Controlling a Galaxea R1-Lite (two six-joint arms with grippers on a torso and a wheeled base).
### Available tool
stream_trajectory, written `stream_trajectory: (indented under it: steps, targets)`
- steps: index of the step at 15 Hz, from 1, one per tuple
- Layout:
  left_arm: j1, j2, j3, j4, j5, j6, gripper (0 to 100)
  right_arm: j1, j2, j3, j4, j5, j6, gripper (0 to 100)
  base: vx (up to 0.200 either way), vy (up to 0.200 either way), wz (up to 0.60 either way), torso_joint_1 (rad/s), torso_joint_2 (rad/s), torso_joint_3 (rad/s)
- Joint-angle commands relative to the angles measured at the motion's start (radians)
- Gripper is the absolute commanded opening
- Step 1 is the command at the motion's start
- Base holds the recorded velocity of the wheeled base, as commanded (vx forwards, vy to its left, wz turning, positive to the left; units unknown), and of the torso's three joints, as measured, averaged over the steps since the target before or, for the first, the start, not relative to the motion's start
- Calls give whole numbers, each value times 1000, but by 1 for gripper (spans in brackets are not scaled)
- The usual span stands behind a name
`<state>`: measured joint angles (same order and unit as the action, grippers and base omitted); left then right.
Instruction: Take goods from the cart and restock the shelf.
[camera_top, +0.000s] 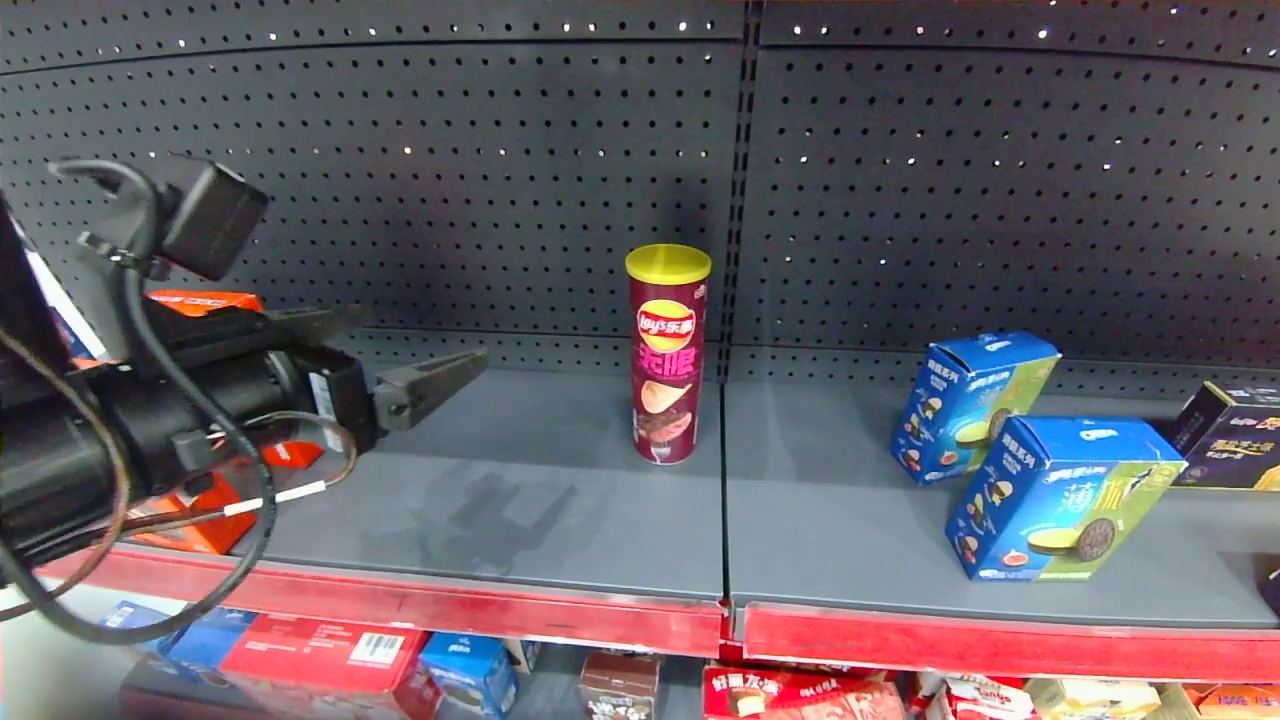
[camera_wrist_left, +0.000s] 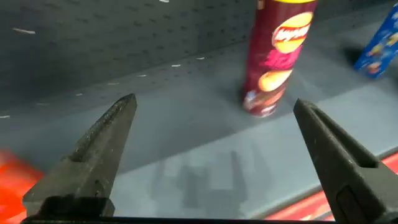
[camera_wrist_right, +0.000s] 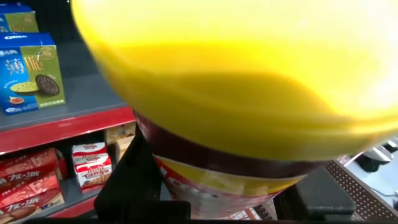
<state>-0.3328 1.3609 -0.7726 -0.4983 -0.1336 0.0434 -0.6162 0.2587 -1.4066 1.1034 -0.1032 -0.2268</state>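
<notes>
**Chip-can restock: standing chip can (camera_top: 667, 355) mid-shelf, held chip can (camera_wrist_right: 249, 81) in right gripper (camera_wrist_right: 230, 199)**

I see the standing chip can upright on the grey shelf (camera_top: 520, 500). Its long axis is vertical, with the yellow lid up and the label facing me. It sits just left of the seam (camera_top: 723, 480) between the two shelf panels. It is well back from the red front edge (camera_top: 400, 600) and stands a little out from the pegboard back wall (camera_top: 450, 200).

Bare shelf lies on both sides of it. To the left it runs to my left gripper (camera_top: 425, 335), and to the right it runs to two tilted blue cookie boxes (camera_top: 1060, 495).

The left gripper hovers over the shelf's left part with its jaws spread wide, holding nothing and aimed toward the can. Orange boxes (camera_top: 200, 300) sit behind that arm.

In the right wrist view the held chip can has its lid toward the camera, and dark fingers (camera_wrist_right: 143, 180) flank its body. It looks pinched, though I can't see the contact clearly.
</notes>
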Motion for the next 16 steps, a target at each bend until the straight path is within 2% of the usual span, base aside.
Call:
stream_trajectory:
  steps: [1, 4, 7, 9, 13, 16]
  targets:
    - [-22, 138, -22, -34, -1, -30, 100, 0, 28, 3, -2, 0, 0, 0, 0, 0, 0, 0, 0, 0]
    - [-19, 222, -91, -42, -1, -33, 100, 6, 62, 40, -5, 2, -2, 0, 0, 0, 0, 0, 0, 0]
    - [-46, 320, -186, -48, -3, -34, 100, 7, 53, 163, -106, 2, -34, 0, 0, 0, 0, 0, 0, 0]
    - [-69, 368, -198, -109, -3, -36, 100, 9, 50, 215, -139, -3, -37, 0, 0, 0, 0, 0, 0, 0]
    - [-81, 425, -257, -118, -4, -36, 100, 7, 62, 238, -148, 0, -55, 0, 0, 0, 0, 0, 0, 0]
    - [-91, 462, -280, -132, -4, -36, 100, 7, 60, 287, -214, 0, -92, 0, 0, 0, 0, 0, 0, 0]
